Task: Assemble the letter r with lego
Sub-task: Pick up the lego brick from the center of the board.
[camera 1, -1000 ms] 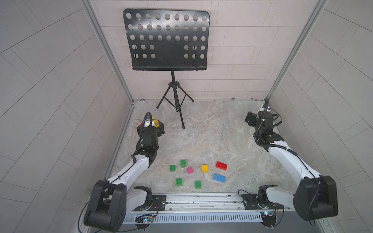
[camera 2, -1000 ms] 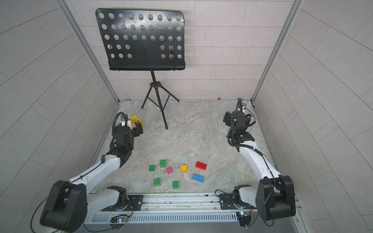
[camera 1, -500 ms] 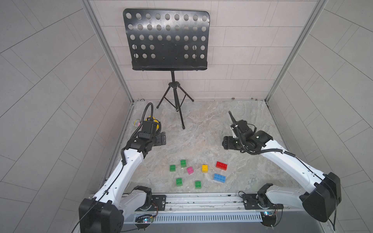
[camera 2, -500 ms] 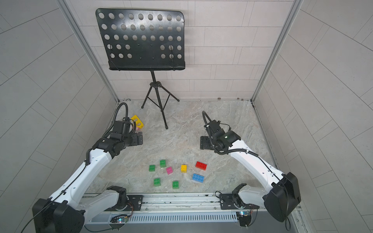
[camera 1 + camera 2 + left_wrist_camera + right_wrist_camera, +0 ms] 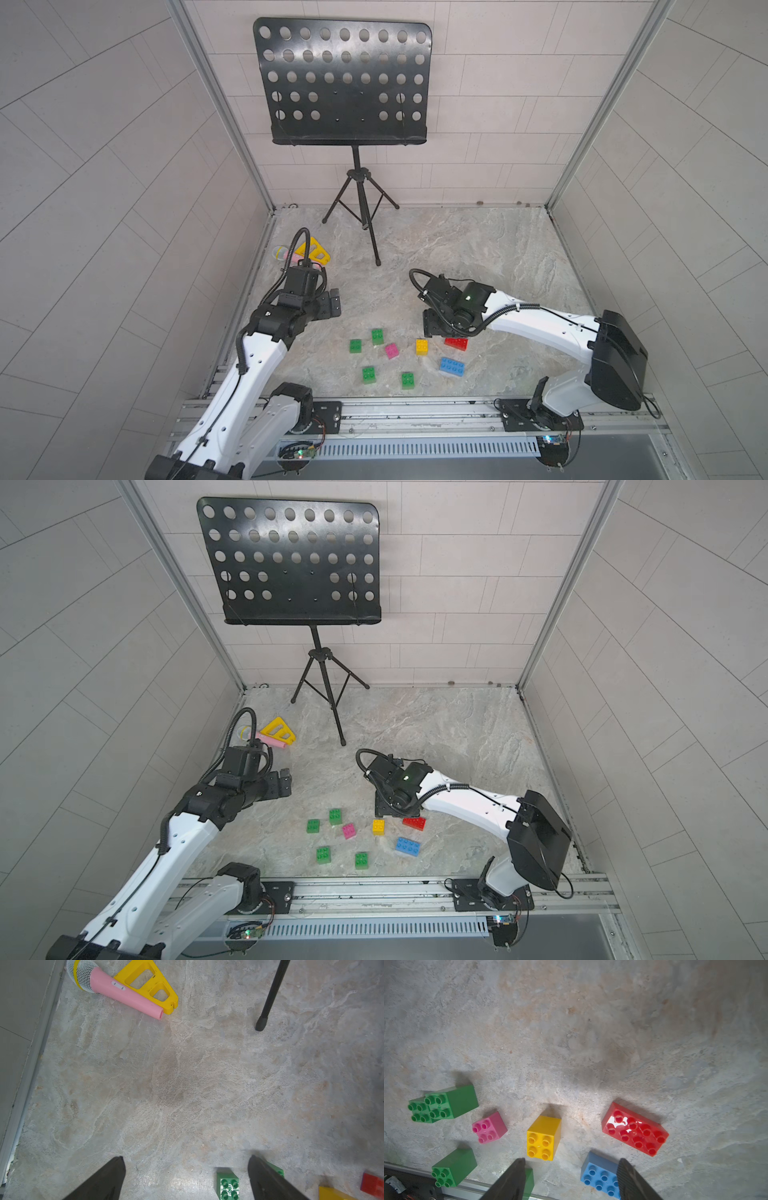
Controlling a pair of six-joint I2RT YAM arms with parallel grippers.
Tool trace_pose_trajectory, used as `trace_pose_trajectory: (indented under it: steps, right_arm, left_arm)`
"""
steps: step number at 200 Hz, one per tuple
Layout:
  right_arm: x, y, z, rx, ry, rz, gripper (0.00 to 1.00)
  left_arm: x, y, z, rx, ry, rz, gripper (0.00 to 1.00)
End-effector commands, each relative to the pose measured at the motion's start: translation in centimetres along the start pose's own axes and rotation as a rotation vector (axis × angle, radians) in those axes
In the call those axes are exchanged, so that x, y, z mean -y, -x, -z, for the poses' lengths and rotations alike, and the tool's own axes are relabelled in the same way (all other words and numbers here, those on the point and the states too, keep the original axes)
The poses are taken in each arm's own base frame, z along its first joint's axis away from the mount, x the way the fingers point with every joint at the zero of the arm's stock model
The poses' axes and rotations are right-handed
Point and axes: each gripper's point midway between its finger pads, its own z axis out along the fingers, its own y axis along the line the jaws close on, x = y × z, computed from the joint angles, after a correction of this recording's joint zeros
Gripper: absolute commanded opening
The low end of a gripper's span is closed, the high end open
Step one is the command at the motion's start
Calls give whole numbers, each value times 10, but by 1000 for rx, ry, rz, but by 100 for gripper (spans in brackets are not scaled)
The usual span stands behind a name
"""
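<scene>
Several green lego bricks (image 5: pixel 355 345), a pink one (image 5: pixel 392 350), a yellow one (image 5: pixel 422 347), a longer red one (image 5: pixel 456 343) and a blue one (image 5: pixel 452 367) lie loose near the front of the stone floor. My right gripper (image 5: pixel 432 328) hangs just behind the yellow and red bricks. In the right wrist view it (image 5: pixel 572 1160) is open and empty, above the yellow brick (image 5: pixel 543 1138) and the blue brick (image 5: pixel 600 1176). My left gripper (image 5: pixel 333 306) hovers left of the bricks. In its wrist view it (image 5: pixel 187 1157) stands wide open, with a green brick (image 5: pixel 227 1185) on the floor below.
A black music stand (image 5: pixel 353 83) sits at the back; one tripod foot (image 5: pixel 377 262) reaches toward the middle. A yellow triangular toy (image 5: pixel 313 251) and a pink toy microphone (image 5: pixel 124 995) lie at the back left. A metal rail (image 5: pixel 415 409) runs along the front edge.
My right arm has swung from the back right corner down to the bricks, and its jaws have narrowed. My left arm has come forward from the back left toward the middle.
</scene>
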Motion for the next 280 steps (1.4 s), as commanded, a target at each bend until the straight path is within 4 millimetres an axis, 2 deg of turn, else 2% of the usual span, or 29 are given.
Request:
trace_pose_trajectory:
  steps: [1, 46, 107, 170, 246, 280]
  right_arm:
    - [-5, -2, -8, 0, -41, -22, 73]
    - [-21, -16, -28, -39, -92, 5, 74]
    - [-21, -21, -39, -36, -130, 0, 69]
    - [-19, -24, -52, -43, -140, -4, 53]
    - [-14, -31, -65, -80, -176, 18, 50]
    - [-16, -32, -67, -71, -165, 8, 35]
  left_arm:
    - [4, -6, -3, 6, -15, -15, 100]
    - [8, -9, -10, 7, -29, -42, 100]
    - [10, -12, -17, -26, -31, -55, 100]
    - [12, -12, -17, -21, -43, -53, 100]
    - [18, -14, -17, -26, -50, -78, 100]
    - [19, -14, -17, -25, -52, -83, 100]
